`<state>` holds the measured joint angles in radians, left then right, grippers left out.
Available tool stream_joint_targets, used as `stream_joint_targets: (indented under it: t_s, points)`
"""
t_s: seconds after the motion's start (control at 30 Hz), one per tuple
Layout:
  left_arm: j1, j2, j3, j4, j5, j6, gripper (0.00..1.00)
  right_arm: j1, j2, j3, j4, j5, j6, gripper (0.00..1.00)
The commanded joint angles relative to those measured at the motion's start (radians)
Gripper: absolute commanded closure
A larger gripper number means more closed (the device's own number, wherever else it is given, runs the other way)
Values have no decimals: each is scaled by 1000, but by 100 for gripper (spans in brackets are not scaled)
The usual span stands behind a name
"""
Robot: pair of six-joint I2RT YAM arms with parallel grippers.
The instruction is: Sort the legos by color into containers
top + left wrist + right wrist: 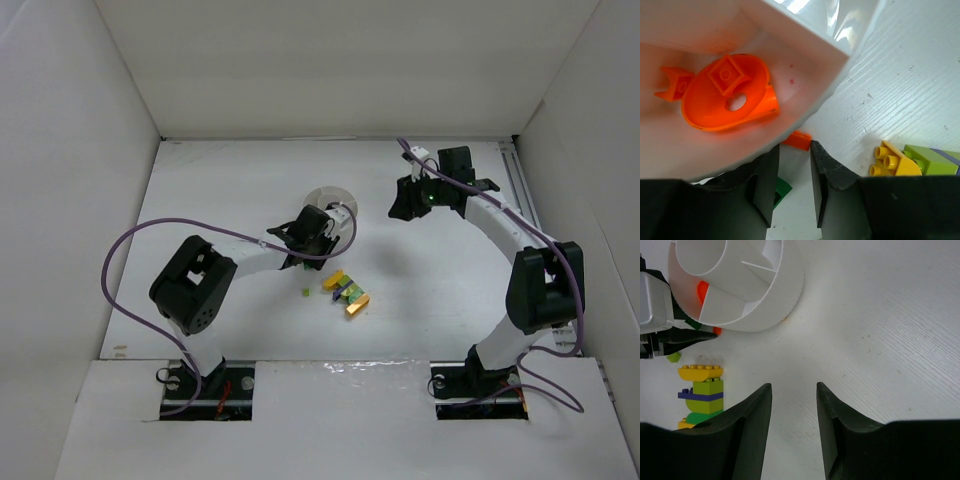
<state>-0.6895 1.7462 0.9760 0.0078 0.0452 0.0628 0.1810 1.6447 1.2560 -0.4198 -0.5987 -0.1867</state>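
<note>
The round white divided dish [330, 193] stands mid-table, partly hidden by my left gripper [312, 243]. In the left wrist view one compartment [805, 65] holds an orange round piece [730, 95] and a small orange bit [675, 84]. The left gripper [794, 147] is open and empty. An orange brick [797, 140] lies on the table just past its fingertips, against the dish wall. A green bit [781, 190] lies under the left finger. A yellow, green and purple clump [345, 292] lies near the dish. My right gripper [405, 208] is open and empty above bare table, right of the dish [740, 285].
A tiny lime bit [303, 293] lies left of the clump and shows in the right wrist view [673, 357]. The clump [702, 390] is left of the right fingers. White walls enclose the table on three sides.
</note>
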Motion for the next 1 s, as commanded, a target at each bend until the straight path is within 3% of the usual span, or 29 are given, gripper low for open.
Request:
stream_joint_targets:
  t_s: [0.0,0.1,0.23,0.43,0.83,0.97]
  points:
    - [4,-8,13,-8,16,2,74,15,9,45,1,-15,-8,53]
    - [4,6,35,-8,16,-9,74,15,9,45,1,-15,-8,53]
    - [4,41,56,-31,5,-29,64,15,9,45,1,-15,-8,53]
    - [4,50,66,-31,5,-38,63,15,9,45,1,-15,-8,53]
    - [4,16,23,-42,15,-29,74,15,9,45,1,-15,-8,53]
    - [4,-5,-8,-42,15,-29,83,15,9,45,1,-15,-8,53]
